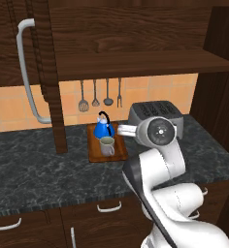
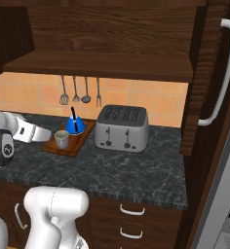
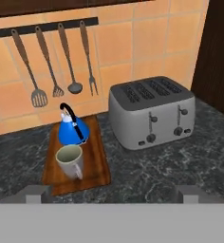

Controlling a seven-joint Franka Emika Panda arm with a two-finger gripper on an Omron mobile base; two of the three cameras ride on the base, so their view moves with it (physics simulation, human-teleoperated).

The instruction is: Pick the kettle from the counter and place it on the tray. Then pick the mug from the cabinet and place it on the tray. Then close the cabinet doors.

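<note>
Kettle [image 3: 72,130] and mug [image 3: 70,161] stand on the tray [image 3: 96,163] on the counter [image 3: 180,156], mug just in front of kettle, left of the toaster [image 3: 152,111]. The tool [image 3: 111,192] is open, empty, apart from them. Cabinet doors [image 1: 36,72] stand open.

kettle [image 3: 72,131] behind mug [image 3: 70,161] on tray [image 3: 98,163], toaster [image 3: 152,112] right
</note>
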